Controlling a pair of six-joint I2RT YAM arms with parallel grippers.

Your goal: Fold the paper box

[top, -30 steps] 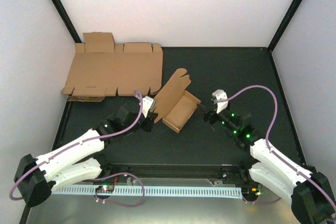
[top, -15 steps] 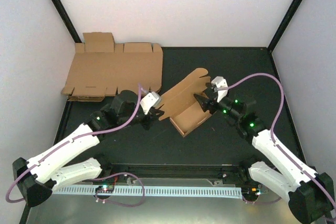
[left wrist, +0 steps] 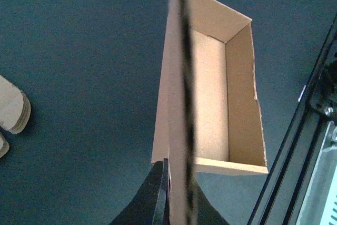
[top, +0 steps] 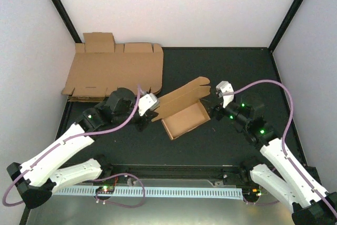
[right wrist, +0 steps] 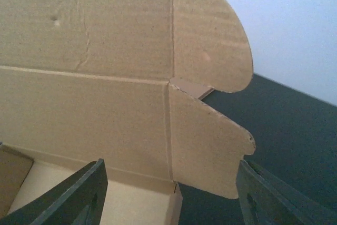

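The paper box (top: 185,118) is held half-folded above the table's middle as an open brown tray, with its lid (top: 180,98) standing up along the far side. My left gripper (top: 149,110) is shut on the lid's left end. In the left wrist view the lid (left wrist: 178,77) runs edge-on between the fingers (left wrist: 154,198), and the tray (left wrist: 216,93) lies to its right. My right gripper (top: 215,110) is open at the box's right end. In the right wrist view the lid's rounded end flaps (right wrist: 208,146) show between its wide-apart fingers (right wrist: 79,196).
Larger flat cardboard sheets (top: 113,72) lie at the back left, and their rounded tabs (left wrist: 13,111) show in the left wrist view. A black rail (top: 174,171) runs along the near edge. White walls close the left, back and right.
The box has risen and turned, with its lid now standing more upright. The left gripper followed, holding the lid. The right gripper came in to the lid, then drew back a little to the right.
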